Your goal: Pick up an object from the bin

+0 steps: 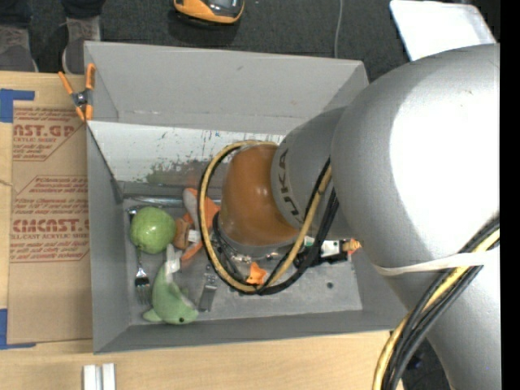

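Orange thing point(203, 211), perhaps a toy, half hidden.

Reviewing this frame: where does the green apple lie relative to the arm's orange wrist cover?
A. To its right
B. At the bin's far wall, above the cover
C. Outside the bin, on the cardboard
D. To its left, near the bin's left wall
D: the green apple sits on the floor of the bin near its left wall, left of the orange wrist cover.

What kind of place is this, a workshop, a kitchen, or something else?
Most likely a robotics lab or test cell: a big grey KUKA arm reaches into a grey metal bin of small things, such as a green apple, and an orange handheld device lies on the dark floor.
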### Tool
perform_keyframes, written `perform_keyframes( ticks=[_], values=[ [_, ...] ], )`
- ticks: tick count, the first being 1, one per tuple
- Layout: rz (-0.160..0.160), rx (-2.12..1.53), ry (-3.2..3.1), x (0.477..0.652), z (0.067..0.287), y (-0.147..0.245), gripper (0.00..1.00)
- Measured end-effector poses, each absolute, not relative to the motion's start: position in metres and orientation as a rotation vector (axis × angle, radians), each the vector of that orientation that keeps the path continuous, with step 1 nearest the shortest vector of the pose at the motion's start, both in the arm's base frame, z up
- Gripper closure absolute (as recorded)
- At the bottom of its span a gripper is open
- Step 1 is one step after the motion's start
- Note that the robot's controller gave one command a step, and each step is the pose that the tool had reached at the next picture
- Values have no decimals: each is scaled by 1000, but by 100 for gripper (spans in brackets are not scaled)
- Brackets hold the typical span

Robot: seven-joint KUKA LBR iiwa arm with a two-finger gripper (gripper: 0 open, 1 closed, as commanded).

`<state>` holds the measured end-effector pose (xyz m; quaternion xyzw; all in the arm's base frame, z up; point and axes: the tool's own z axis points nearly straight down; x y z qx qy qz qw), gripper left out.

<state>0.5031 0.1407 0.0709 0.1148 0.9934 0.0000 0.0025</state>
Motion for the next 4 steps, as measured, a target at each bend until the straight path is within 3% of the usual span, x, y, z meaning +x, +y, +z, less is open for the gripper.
perform_keyframes(
  ticks=[1,2,3,4],
  values=[
    [6,837,3024,521,71,113,0],
    [2,189,3128,509,71,160,0],
    [6,-167,3131,496,71,208,0],
    [2,-552,3087,514,71,218,0]
  ],
)
